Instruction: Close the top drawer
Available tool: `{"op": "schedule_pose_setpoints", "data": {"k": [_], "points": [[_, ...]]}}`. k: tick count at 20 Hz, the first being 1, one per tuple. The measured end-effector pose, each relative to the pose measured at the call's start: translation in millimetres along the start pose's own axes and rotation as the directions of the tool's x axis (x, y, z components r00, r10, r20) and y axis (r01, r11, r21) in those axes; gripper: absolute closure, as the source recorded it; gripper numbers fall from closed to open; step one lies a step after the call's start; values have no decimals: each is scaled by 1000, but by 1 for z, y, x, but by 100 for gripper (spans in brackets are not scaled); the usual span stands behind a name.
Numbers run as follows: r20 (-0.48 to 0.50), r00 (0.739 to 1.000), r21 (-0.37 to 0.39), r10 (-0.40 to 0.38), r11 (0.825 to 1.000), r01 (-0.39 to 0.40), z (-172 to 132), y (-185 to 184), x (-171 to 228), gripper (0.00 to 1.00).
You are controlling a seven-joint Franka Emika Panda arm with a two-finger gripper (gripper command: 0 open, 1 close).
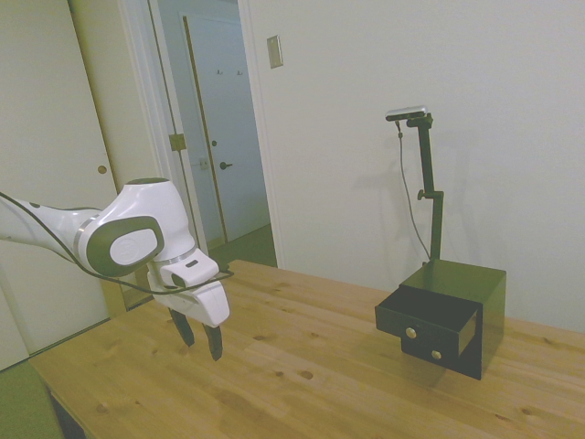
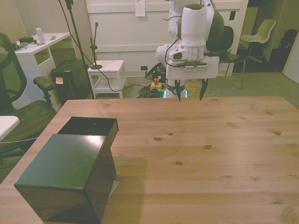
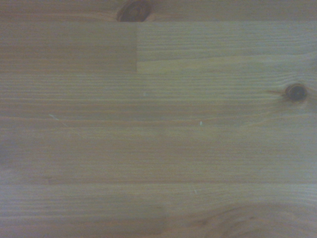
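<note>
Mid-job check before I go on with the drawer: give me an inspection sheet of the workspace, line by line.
Surface: wooden table, knotty planks, bare apart from the cabinet; the wrist view shows only wood.
Job's things: top drawer pulled out of the black cabinet; in the front view it juts toward the arm, interior looks empty.
Clutter: nothing seen on the table.
Grippers: gripper open, empty, hanging above the table's far edge, well apart from the drawer.
Cables: black cable looped along the arm.
Surroundings: white side table, desk, office chair, plastic chair; open doorway in the side view.
</note>
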State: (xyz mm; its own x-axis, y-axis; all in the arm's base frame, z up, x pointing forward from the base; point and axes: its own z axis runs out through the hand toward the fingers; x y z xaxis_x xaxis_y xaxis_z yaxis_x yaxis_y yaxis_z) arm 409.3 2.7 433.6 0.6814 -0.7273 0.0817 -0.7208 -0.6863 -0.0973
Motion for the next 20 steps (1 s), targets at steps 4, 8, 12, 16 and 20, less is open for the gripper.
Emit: {"op": "schedule_pose_setpoints", "data": {"k": [4, 8, 12, 16, 20], "points": [[4, 1000, 12, 18, 1000, -18, 3, 1, 9, 0], [-8, 991, 58, 134, 989, -133, -12, 10, 63, 0], [-23, 954, 90, 298, 951, -295, -28, 40, 113, 0], [-14, 903, 79, 430, 900, -428, -17, 95, 153, 0], [-27, 864, 71, 503, 863, -500, -8, 135, 196, 0]]}}
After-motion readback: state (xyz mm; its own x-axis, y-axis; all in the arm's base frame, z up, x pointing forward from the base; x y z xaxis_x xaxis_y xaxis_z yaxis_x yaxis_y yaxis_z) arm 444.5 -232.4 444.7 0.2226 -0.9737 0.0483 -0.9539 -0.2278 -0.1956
